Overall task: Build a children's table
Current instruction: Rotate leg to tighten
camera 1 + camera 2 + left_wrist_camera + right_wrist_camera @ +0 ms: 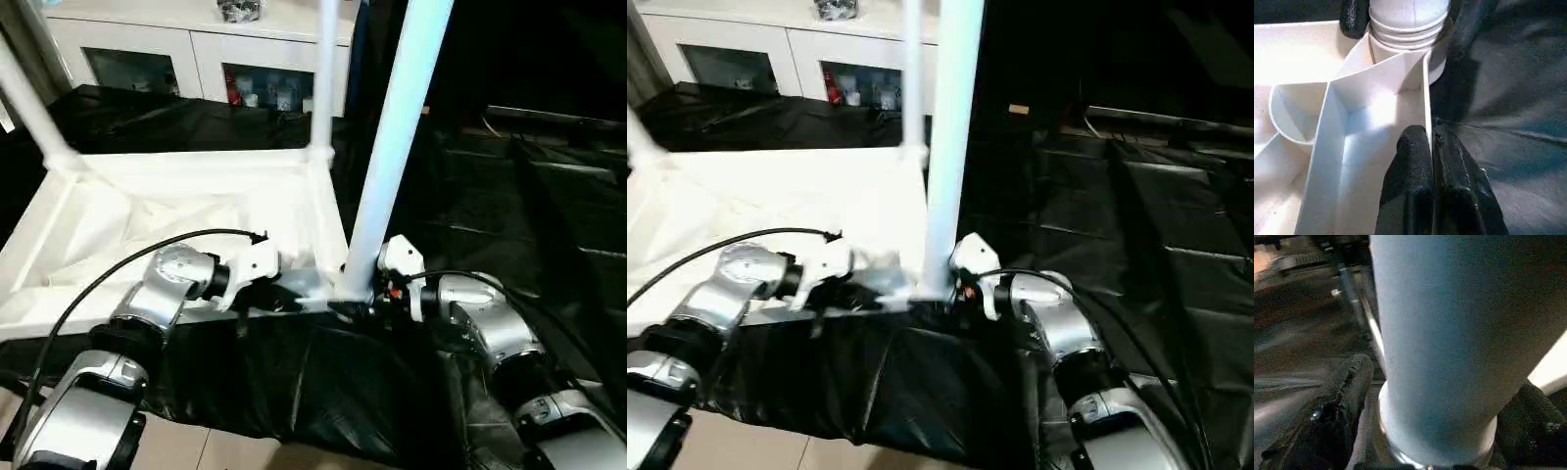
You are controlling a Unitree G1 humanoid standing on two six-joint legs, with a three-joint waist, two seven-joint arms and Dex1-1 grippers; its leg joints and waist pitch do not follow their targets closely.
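Step in hand: fitting a leg point(392, 147) into the near right corner socket point(1400, 46) of the upturned table top point(176, 211); this looks like the third of four legs.
Table top: lies underside up on black sheeting point(509, 196), its raised rim point(1426, 98) pointing upward, ribs and round sockets showing inside.
Legs standing: one at the far left corner point(29, 98), one at the far right corner point(323, 78), and the near right one, which leans slightly to the right as it rises.
Left claw point(1431, 147): clenched on the near rim of the top, one black finger point(1408, 161) inside the wall and the other outside, just left of the socket.
Left arm pose: silver forearm point(157, 294) reaches forward and to the right, wrist turned inward so the claw lies almost level along the near edge.
Right claw point(1440, 431): fingers stand either side of the leg's base, one finger point(1342, 396) on each flank; whether they press the tube or have let go, I cannot tell.
Right arm pose: forearm point(490, 323) comes in from the right, wrist turned toward the leg, claw low at the socket.
Next move, as I judge it: check the leg is fully seated and upright, with the left claw steadying the top.
Background: white cabinet point(196, 49) with glass doors at the far side.
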